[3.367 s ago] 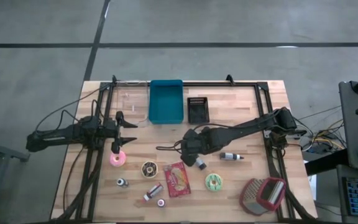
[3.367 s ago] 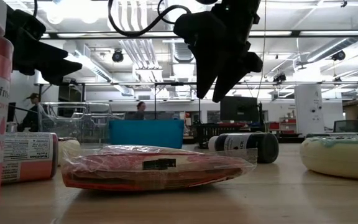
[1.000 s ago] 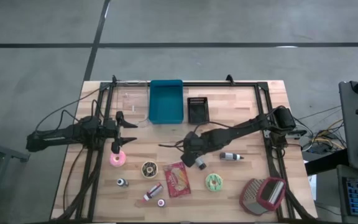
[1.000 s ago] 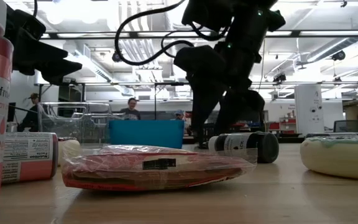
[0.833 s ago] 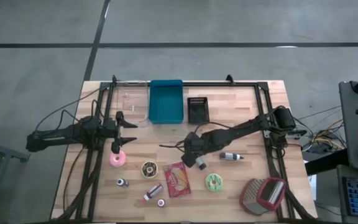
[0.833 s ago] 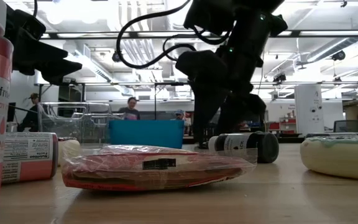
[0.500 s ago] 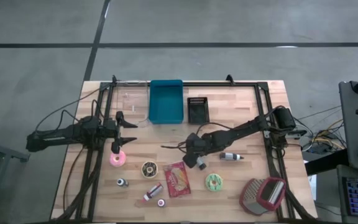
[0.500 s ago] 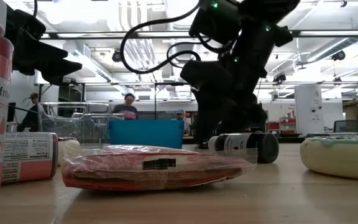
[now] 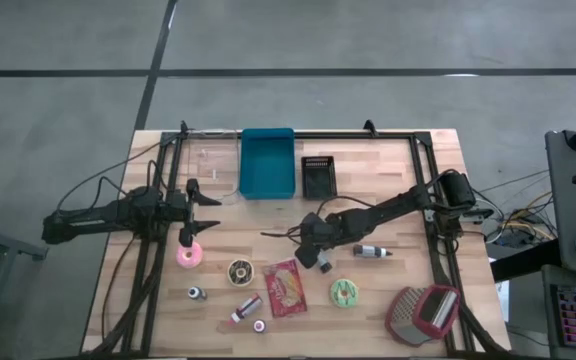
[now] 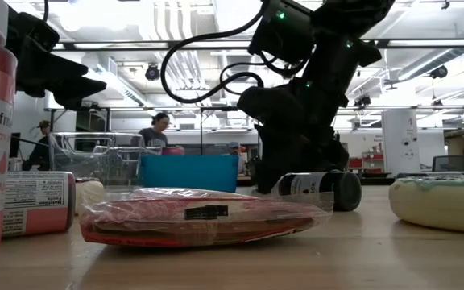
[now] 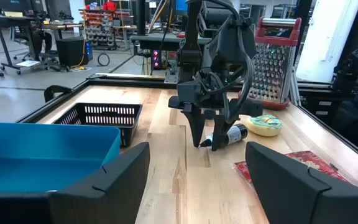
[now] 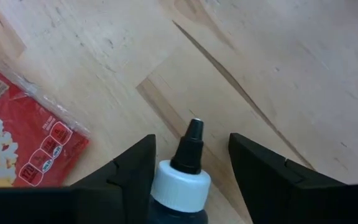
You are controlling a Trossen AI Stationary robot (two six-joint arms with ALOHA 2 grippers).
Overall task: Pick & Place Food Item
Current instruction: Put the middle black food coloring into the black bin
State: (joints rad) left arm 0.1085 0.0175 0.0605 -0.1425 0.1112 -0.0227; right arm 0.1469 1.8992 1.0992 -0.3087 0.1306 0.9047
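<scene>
A small dark bottle with a white cap and a black nozzle lies on its side on the wooden table, near the middle. My right gripper reaches down over it, open, with one finger on each side of the cap end; the low view shows the bottle beside the lowered fingers. A red food packet lies flat just nearer. My left gripper waits open at the table's left, level above the table. My right gripper comes slanting down from above, its fingers along either side of the bottle's white cap. A strip of table shows between the cap and one finger. Whether the other finger touches the cap, I cannot tell. The bottle lies on the table.
A blue bin and a black basket stand at the far side. A second small bottle, a green donut, a chocolate donut, a pink donut and a red grater lie around.
My right gripper has come down onto the lying bottle, so that its fingers now stand on either side of the cap end near the table. The bottle has not moved.
</scene>
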